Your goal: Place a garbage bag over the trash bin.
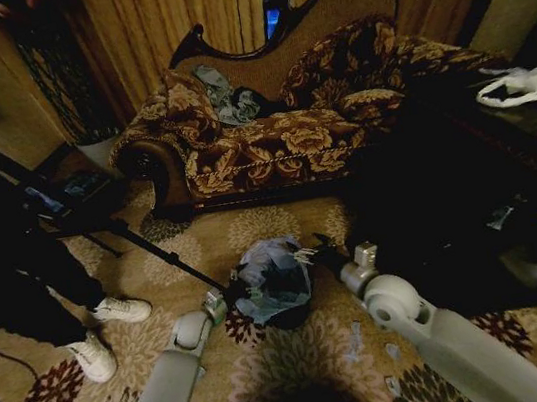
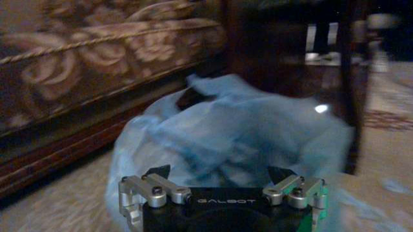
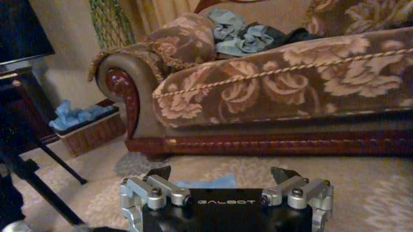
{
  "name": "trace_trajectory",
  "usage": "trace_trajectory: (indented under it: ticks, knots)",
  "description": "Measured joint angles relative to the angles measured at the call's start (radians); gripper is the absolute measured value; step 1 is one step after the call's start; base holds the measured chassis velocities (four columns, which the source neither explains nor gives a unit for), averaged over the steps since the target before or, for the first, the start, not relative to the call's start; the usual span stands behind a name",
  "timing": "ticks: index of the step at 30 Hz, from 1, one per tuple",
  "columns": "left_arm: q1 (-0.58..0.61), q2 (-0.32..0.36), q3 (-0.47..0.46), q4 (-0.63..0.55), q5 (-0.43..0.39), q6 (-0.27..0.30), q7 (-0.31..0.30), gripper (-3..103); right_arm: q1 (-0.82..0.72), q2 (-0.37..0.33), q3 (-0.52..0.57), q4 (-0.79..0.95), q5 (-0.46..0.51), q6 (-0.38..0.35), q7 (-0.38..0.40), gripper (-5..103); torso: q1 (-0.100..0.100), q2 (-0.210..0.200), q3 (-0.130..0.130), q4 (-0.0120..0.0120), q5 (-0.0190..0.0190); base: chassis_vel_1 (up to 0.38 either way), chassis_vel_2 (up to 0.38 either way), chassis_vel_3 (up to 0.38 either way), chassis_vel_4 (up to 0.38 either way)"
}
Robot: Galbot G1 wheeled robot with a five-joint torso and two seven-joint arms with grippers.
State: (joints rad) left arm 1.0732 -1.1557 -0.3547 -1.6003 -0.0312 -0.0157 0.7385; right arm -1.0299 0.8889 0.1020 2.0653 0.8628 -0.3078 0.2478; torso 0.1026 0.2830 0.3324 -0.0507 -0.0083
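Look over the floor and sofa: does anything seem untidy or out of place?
Yes. The bag sits crumpled in the bin, draped over its rim. Pale scraps litter the carpet, and bluish cloth lies bunched on the sofa.

Left gripper (image 2: 219, 175) spread open, facing crumpled garbage bag (image 2: 239, 130), floral sofa (image 2: 96, 63) beside, carpet (image 2: 58, 212) below

The garbage bag (image 1: 271, 273) is thin, pale blue and very wrinkled. It lies draped over the rim of the trash bin (image 1: 293, 312), a small black round bin standing upright on the patterned carpet before the sofa.
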Motion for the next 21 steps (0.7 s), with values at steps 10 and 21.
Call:
trace_trajectory:
  ticks: [10,21]
  knots:
    - [0.063,0.032,-0.081,-0.079,-0.129,0.045,0.083,100,-0.153,-0.018,0.169,0.008,-0.025,0.011,-0.076,100,0.0,0.0,0.0,0.0,-0.0004,0.0,0.0,0.0,0.0]
    - [0.095,0.035,-0.105,0.048,-0.159,-0.007,0.085,100,-0.273,-0.006,0.291,0.009,-0.057,0.038,-0.1,100,0.0,0.0,0.0,0.0,-0.0003,0.0,0.0,0.0,0.0]
